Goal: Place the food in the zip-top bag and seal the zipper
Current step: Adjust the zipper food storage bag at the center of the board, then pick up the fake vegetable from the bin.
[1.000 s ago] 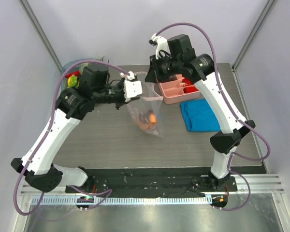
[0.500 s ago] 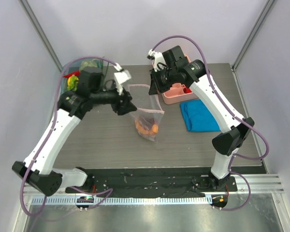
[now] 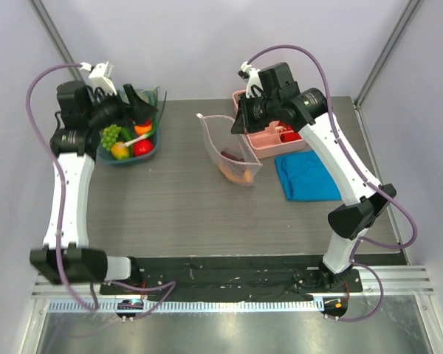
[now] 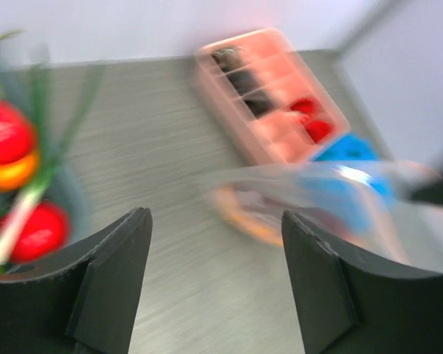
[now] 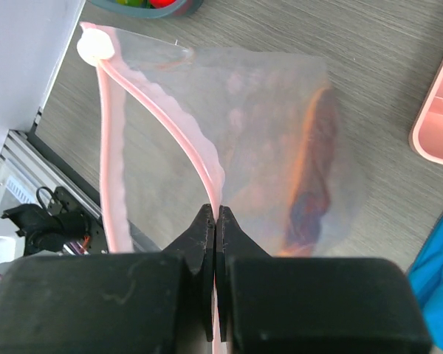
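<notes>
Zip-top bag (image 3: 232,151): table centre, mouth lifted, some food (image 3: 236,175) inside. Right gripper (image 5: 215,221): clamped on the pink zipper (image 5: 162,110). Left gripper (image 4: 215,217): fingers apart, empty, over the far-left teal basket (image 3: 136,158) of toy produce (image 3: 125,140).

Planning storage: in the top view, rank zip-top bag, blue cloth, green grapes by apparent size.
Largest: zip-top bag and blue cloth, alike; bag's mouth is lifted nearer camera, so unranked.
Smallest: green grapes.

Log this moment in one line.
left tool: open, near bowl | right tool: shut on bag rim | bag: unsealed, some food inside
</notes>
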### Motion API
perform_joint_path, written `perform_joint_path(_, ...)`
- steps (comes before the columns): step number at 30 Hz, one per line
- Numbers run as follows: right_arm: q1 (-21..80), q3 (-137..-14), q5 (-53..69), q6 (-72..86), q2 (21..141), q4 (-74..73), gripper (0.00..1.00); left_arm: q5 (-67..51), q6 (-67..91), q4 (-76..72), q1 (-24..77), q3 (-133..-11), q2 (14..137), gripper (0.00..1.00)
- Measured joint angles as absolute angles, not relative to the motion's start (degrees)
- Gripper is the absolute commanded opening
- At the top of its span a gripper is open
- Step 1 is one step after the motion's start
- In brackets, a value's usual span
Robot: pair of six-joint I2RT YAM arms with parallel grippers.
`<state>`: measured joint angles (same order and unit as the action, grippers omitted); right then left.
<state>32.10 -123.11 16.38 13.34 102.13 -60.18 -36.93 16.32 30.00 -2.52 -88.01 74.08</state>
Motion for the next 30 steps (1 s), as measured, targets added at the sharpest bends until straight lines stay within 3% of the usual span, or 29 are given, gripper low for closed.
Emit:
perform_joint_path(5, 32.47, -122.43, 15.09, 15.79, 101.93, -59.59, 0.01, -27.70, 12.47, 31.86, -4.69, -96.77, 91.88, 0.73)
perform_joint_path(12, 33.39, -119.92, 13.28, 18.55, 101.73, -58.87, 0.01, -22.48, 8.97, 32.60, -4.38, -100.36, 104.16, 0.73)
perform_joint_path(19, 33.43, -120.11, 12.58, 19.42, 102.41, -58.17, 0.01, -17.67, 8.34, 29.39, -2.85, -111.68, 115.72, 0.84)
perform_joint_path(30, 33.43, -120.11, 12.01, 19.49, 103.04, -57.84, 0.01, -13.74, 7.11, 24.75, -0.82, -121.71, 129.47, 0.67)
